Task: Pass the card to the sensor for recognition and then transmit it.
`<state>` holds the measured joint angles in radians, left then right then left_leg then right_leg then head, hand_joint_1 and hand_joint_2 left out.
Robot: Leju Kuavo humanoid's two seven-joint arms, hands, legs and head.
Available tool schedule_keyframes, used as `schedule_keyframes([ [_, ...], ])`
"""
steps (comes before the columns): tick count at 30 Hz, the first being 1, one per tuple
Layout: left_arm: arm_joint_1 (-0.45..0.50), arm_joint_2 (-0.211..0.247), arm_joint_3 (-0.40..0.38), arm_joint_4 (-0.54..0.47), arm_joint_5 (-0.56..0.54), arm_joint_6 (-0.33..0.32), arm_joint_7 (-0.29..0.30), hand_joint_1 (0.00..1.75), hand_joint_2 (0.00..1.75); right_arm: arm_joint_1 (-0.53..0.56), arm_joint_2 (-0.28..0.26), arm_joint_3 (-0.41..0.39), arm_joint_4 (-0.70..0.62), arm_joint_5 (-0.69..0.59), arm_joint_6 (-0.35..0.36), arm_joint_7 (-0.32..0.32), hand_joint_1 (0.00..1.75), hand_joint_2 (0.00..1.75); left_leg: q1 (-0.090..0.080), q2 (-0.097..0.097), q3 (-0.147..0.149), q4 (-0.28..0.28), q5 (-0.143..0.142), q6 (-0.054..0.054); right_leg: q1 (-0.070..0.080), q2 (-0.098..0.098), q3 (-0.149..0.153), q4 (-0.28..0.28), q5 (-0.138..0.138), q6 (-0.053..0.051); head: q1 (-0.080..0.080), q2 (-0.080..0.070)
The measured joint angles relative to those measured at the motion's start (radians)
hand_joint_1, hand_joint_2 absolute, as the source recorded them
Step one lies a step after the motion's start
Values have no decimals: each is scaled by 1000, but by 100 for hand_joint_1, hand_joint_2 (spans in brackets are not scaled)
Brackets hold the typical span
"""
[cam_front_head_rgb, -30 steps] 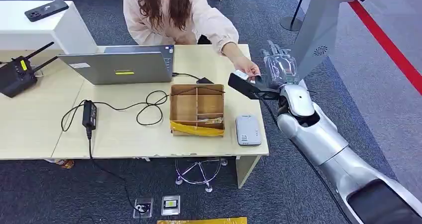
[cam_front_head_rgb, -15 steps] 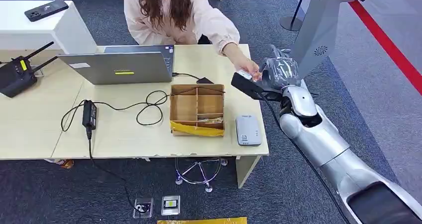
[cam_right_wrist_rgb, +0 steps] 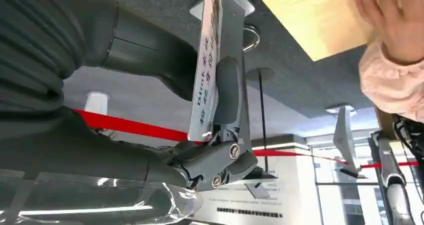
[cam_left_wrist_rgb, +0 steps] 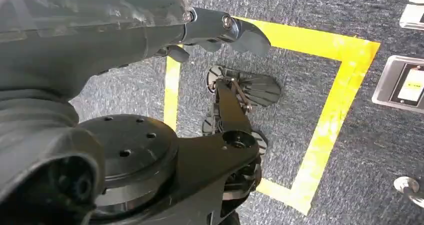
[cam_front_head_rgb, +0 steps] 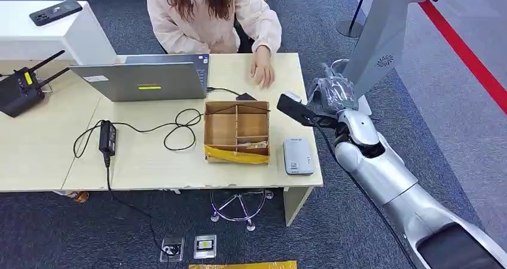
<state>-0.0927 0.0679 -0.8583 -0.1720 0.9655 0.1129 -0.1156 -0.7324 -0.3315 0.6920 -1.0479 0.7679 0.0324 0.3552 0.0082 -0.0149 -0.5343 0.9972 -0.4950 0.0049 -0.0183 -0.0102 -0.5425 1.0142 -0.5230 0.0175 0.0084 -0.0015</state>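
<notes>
**An office with a front desk**

This looks like an office. A person (cam_front_head_rgb: pixel 212 12) sits at a light wooden desk (cam_front_head_rgb: pixel 54 149) behind a laptop (cam_front_head_rgb: pixel 143 78). A black charger (cam_front_head_rgb: pixel 107 136) with loose wires lies on the desk. The floor is dark grey carpet (cam_front_head_rgb: pixel 335 221). A red rope barrier (cam_front_head_rgb: pixel 463 54) and yellow floor tape (cam_left_wrist_rgb: pixel 345 80) mark off spaces.

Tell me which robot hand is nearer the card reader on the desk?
Right. The right hand, pinching the card, hovers just beyond the desk's right edge, up from the card reader. The left hand hangs over the floor.
</notes>
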Motion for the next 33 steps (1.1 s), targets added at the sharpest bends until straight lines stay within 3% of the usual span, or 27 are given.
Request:
schedule_keyframes([
  [14,1,4,0,1,23,5,12,0,0,112,-2,11,31,-28,2,-45,175,175,0,1,0,0,0,0,0,0,0,0,0,0,0,0],
  [33,1,10,0,2,16,-2,11,0,0,169,28,37,130,-58,-40,-97,175,175,0,1,0,0,0,0,0,0,0,0,0,0,0,0],
])
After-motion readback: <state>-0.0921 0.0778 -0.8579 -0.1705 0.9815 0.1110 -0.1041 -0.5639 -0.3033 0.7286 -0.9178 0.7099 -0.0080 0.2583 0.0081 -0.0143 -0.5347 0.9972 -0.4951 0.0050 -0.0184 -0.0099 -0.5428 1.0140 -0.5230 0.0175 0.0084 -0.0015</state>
